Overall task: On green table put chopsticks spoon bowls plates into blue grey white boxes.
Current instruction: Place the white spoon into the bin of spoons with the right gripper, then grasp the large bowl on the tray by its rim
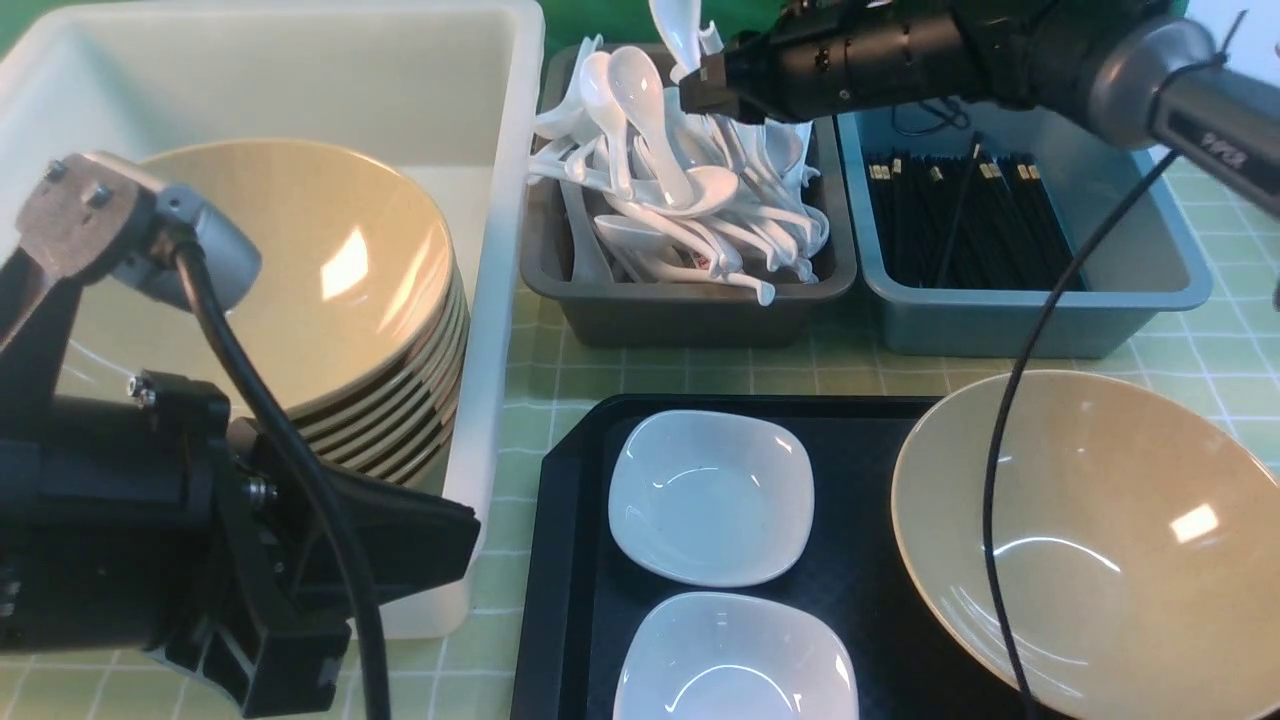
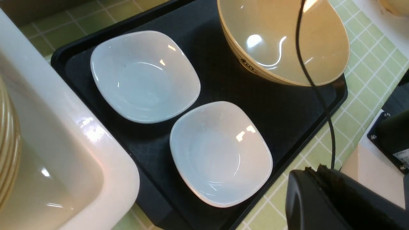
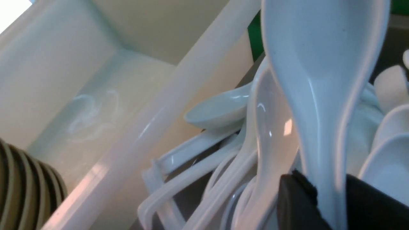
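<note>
Front view: right arm [image 1: 1000,50] stretches level over grey box [image 1: 690,315], pincer [image 1: 703,88] gripping spoon [image 1: 676,30].

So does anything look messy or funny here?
Yes. The spoons lie in a tangled heap in the grey box, some poking over its rim. In the blue box one chopstick lies crooked across the rest. The right gripper holds a spoon above the heap.

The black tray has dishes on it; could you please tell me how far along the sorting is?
Done: tan bowls stacked in the white box, spoons piled in the grey box, chopsticks in the blue box. In hand: the right gripper holds a white spoon above the grey box. Left: two white plates and one tan bowl on the black tray.
</note>
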Robot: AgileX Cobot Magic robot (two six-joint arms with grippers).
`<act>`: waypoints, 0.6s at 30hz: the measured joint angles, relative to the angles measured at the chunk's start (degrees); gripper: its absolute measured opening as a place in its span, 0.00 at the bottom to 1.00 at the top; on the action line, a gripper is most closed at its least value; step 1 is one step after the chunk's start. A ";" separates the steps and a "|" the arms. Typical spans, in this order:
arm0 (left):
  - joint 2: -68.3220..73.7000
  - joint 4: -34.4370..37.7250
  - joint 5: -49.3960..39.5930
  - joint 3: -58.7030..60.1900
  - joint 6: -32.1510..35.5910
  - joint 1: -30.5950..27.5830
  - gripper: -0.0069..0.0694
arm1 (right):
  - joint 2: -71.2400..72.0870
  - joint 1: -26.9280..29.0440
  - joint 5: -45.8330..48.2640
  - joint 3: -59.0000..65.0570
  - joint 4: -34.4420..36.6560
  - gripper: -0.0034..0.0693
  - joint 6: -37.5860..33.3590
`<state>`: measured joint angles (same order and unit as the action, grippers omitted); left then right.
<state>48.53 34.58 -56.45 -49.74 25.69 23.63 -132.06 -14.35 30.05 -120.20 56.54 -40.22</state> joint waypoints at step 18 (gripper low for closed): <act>0.00 -0.70 -0.28 0.00 -2.85 0.00 0.09 | 19.77 5.81 36.59 -3.71 -8.77 0.71 -1.76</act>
<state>48.53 33.88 -56.73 -49.74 22.84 23.63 -112.29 -8.53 66.64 -123.91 47.77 -41.98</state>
